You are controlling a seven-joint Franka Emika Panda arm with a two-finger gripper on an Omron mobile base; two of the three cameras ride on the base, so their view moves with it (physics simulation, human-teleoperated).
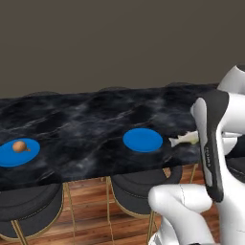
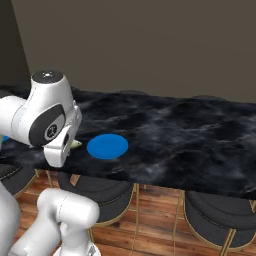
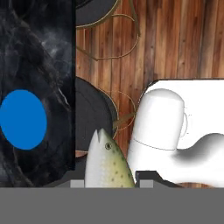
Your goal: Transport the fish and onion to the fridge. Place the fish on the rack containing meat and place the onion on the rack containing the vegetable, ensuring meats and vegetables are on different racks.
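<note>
The fish [image 3: 107,164], pale and speckled with a darker back, sticks up head first between my gripper's [image 3: 109,183] two tips, which are shut on it. It hangs past the counter's near edge, above the floor. In the left base view its tail [image 1: 184,139] pokes out from behind my forearm. A sliver of the fish [image 2: 75,144] shows beside the arm in the right base view. The orange-brown onion [image 1: 19,146] rests on a blue plate [image 1: 12,155] at the counter's left end, far from the gripper. The fridge and its racks are out of view.
A long black marble counter [image 1: 86,119] runs across in front of me, with a bare blue plate [image 1: 142,140] [image 2: 107,146] [image 3: 22,119] near its front edge. Dark round stools [image 1: 143,189] [image 2: 220,210] with gold legs stand under it on a wooden floor [image 3: 175,39].
</note>
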